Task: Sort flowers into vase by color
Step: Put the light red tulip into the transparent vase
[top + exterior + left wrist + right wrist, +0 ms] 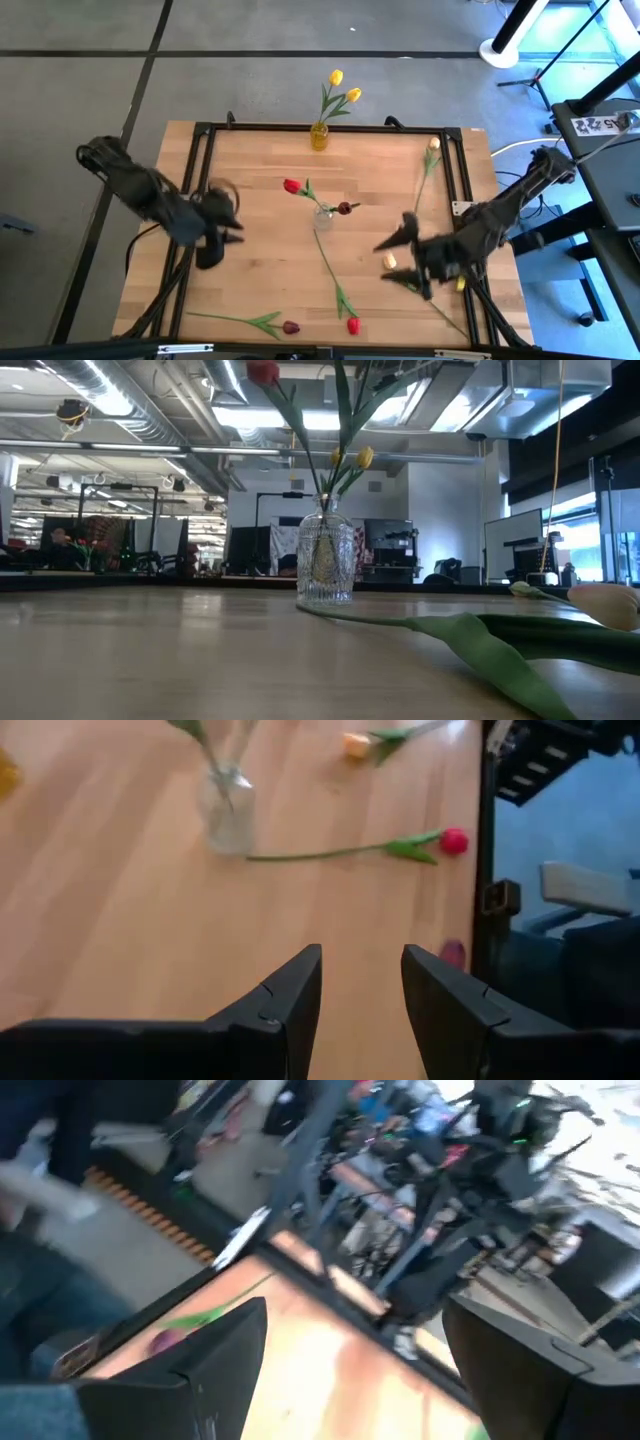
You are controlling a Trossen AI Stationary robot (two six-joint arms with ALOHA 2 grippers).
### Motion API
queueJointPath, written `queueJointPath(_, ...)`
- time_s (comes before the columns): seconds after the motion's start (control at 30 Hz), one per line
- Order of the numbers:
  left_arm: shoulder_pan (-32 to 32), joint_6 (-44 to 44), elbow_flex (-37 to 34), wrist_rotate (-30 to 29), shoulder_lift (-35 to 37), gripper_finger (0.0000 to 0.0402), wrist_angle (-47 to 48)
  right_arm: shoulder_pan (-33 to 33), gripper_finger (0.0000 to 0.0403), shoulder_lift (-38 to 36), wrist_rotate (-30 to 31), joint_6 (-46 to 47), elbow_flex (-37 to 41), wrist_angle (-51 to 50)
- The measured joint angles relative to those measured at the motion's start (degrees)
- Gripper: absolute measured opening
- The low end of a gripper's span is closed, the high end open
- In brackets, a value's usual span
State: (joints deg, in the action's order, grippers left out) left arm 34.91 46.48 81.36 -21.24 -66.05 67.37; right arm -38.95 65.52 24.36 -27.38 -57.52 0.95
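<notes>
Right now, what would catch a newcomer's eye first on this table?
The clear glass vase at mid-table, holding a red tulip and a dark maroon one. Behind it, at the far edge, a yellow vase with two yellow tulips. Loose flowers lie along the near edge, and the left gripper and right gripper flank the clear vase, both open and empty.

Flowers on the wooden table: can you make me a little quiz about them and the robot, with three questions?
1. True or false: the clear glass vase in the middle of the table stands empty.
2. What colour are the two tulips in the small yellow vase at the table's far edge? A red, B yellow, C cream.
3. Fill in the missing word: the jaws of the left gripper are ____, with nothing between them.
Key: 1 false; 2 B; 3 open.
</notes>
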Motion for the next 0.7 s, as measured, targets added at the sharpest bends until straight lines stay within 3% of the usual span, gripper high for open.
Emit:
queueJointPath(0.23,9.5,7.5,-10.8,-0.8,-8.0,0.0135,-16.7,-4.9,0.0301,8.5,-0.1,2.2,0.0,1.4)
queueJointPath(0.33,11.6,14.2,-13.7,2.0,-13.0,0.0135,-21.1,-6.7,0.0301,10.5,-3.1,7.2,0.0,2.7)
queueJointPath(0.53,14.8,20.5,-14.3,8.2,-26.4,0.0135,-30.8,-7.1,0.0301,17.3,-9.1,15.1,-0.1,5.6)
queueJointPath(0.7,15.6,22.6,-14.3,13.0,-33.1,0.0135,-37.3,-7.2,0.0301,24.6,-11.3,19.7,-5.6,0.5)
